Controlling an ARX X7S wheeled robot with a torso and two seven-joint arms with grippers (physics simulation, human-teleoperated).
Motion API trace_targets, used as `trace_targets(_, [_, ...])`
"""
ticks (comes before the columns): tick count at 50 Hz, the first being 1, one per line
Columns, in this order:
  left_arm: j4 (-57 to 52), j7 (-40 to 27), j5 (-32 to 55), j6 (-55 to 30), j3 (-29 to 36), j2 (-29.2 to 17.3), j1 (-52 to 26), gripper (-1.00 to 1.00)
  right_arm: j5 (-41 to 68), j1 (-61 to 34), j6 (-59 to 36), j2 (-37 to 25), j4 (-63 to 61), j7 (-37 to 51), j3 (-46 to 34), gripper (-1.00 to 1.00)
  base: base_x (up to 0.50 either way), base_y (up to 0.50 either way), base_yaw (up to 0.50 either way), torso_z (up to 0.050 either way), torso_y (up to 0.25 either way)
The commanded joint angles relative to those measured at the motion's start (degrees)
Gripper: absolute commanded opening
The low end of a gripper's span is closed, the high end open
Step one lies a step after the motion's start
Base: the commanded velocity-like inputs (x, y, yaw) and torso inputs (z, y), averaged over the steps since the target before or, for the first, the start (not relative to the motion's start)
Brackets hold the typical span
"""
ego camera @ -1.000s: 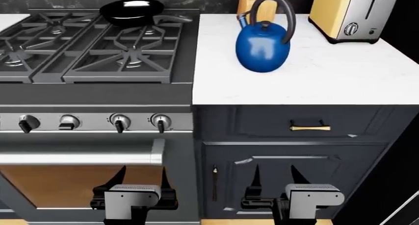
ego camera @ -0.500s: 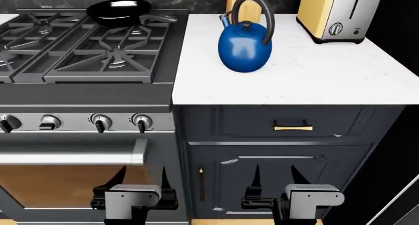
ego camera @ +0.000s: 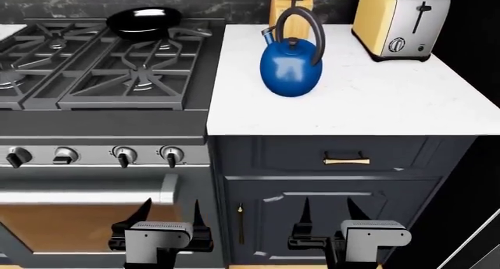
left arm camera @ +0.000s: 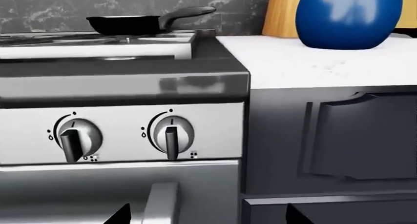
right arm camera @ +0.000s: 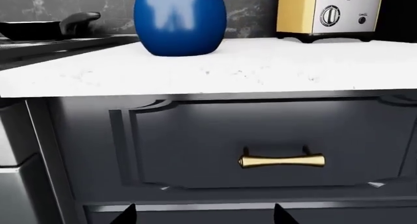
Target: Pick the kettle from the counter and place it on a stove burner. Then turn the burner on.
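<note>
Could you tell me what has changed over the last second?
Only the head view shifted: stove, counter and kettle slid left in frame, then slightly down. The kettle remains standing on the counter. Left gripper and right gripper stay low, open and empty.

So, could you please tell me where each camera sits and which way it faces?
Head view: high, looking forward and down at the stove, counter and kettle; both claws show, left claw, right claw.
Left wrist view: low, facing the stove knobs; only fingertips show.
Right wrist view: low, facing the drawer pull; fingertips show.
All three share the kettle.
</note>
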State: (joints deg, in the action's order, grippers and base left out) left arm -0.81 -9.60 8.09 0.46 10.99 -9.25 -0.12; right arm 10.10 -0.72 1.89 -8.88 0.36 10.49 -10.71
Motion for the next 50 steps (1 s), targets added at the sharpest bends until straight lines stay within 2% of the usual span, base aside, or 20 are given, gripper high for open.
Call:
trace_targets(1, [-0.1,-0.34,0.4,-0.15,0.46,-0.34,-0.1,1.0,0.42,-0.07,-0.05,-0.34,-0.05,0.45,-0.38,1.0,0.0,0.0,0.0,0.05,0.027])
trace_targets(30, [-0.38,-1.43,1.69,0.24,0.95,-0.91,-0.22,1.0,1.02,-0.19,0.8,-1.07,-0.21,1.59,-1.2,1.0,0.0,0.0,0.0,0.05,0.029])
trace_targets(31, [-2.26,0.05,5.49,-1.26,0.28,-0.79,0.22,1.0,1.38,0.13,1.17,-1.13,-1.11,1.74,-0.86,1.0,0.0,0.0,0.0,0.0,0.0])
trace_targets(34, [-10.33,-1.24,6.99,-5.22,-0.22,-1.95,0.95,1.0,3.28,1.96,-0.52,-1.62,-7.87,2.9,0.21,1.0,0.0,0.0,0.0,0.0,0.0])
trace_targets(41, [-31.03,-3.46,12.27,-20.15,-1.93,-8.49,-0.33,1.0,5.18,2.29,-21.24,-5.67,-32.85,8.51,-0.35,1.0,0.0,0.0,0.0,0.0,0.0])
trace_targets(43, [-34.33,-4.36,14.82,-24.52,-3.36,-9.62,-2.05,1.0,7.57,1.66,-27.1,-6.92,-38.87,9.24,0.21,1.0,0.0,0.0,0.0,0.0,0.0])
trace_targets(46, [-36.81,-4.82,13.93,-27.13,-2.98,-11.58,-4.07,1.0,10.29,0.38,-33.14,-8.15,-44.12,10.49,1.71,1.0,0.0,0.0,0.0,0.0,0.0])
trace_targets(50, [-41.6,-5.68,15.84,-33.26,-4.28,-14.3,-8.01,1.0,18.46,-4.44,-46.59,-9.62,-53.19,14.04,6.91,1.0,0.0,0.0,0.0,0.0,0.0])
